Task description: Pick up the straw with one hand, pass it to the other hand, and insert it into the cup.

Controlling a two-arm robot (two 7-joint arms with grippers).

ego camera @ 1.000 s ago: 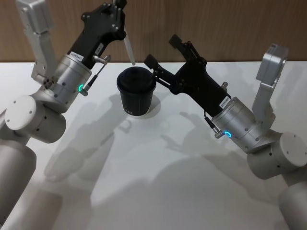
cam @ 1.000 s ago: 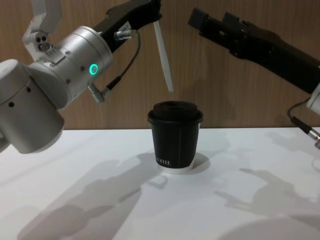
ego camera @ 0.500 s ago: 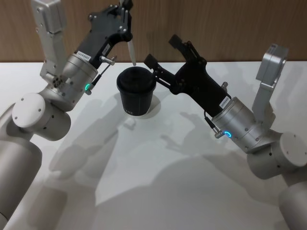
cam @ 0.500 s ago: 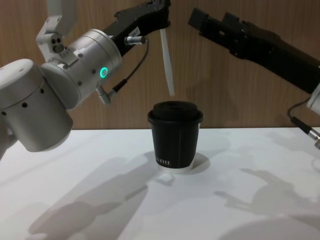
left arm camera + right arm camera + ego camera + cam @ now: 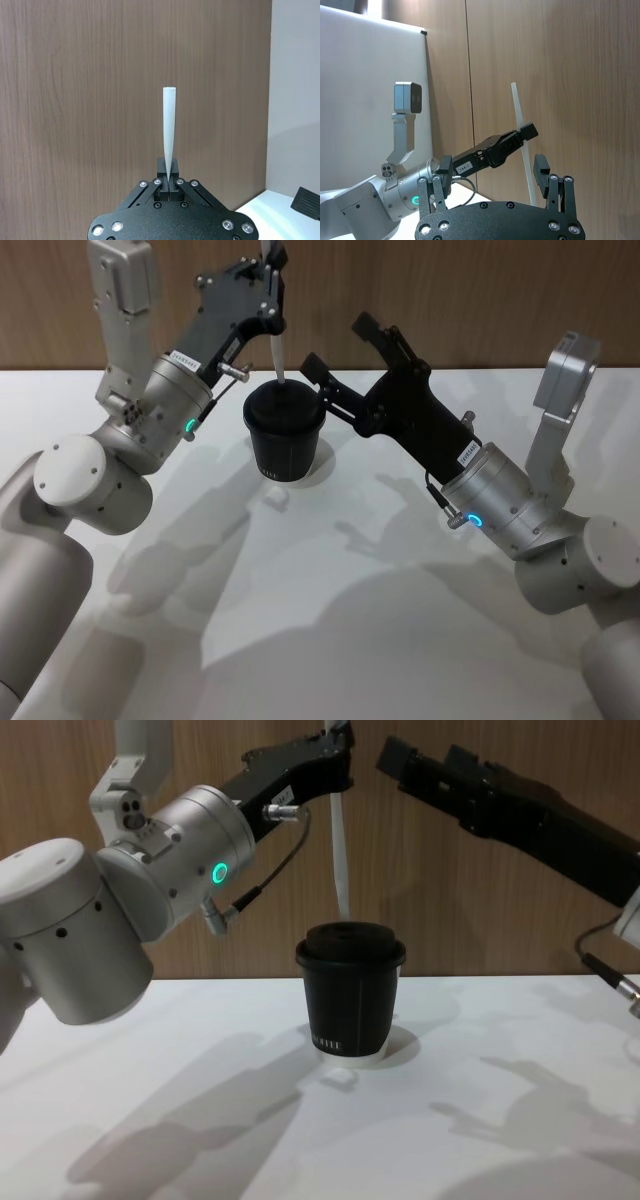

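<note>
I'm holding the straw (image 5: 340,860) pinched upright in the left gripper (image 5: 335,745), its tip seemingly touching the cup (image 5: 350,995) lid, so insertion is pending. The right gripper (image 5: 340,350) is hovering beside the cup, fingers spread.

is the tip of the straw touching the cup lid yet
Touching. The chest view shows no wood wall between the straw tip and the cup lid.

You can't read the tiny white marks low on the small black paper cup (image 5: 350,995), nor the white arm stickers (too small).
</note>
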